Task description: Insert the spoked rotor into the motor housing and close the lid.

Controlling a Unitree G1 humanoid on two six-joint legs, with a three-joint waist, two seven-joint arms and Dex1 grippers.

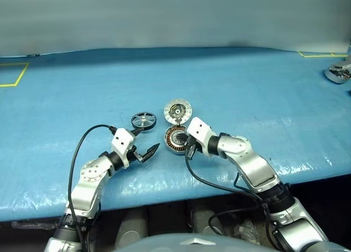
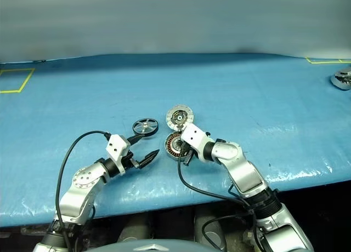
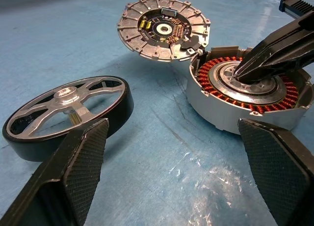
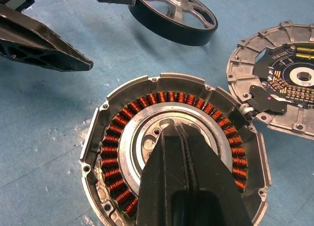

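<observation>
The spoked rotor lies just up-right of the released left pincer, nearer it than the clenched right pincer on the motor housing.

Right hand blocks the motor housing centre; lid seemingly overlaps its rim.

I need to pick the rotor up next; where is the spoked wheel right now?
In the left eye view, the spoked wheel lies flat on the blue table, left of the lid, just ahead of the open left gripper.

Rotor, housing, lid — all apart
</observation>
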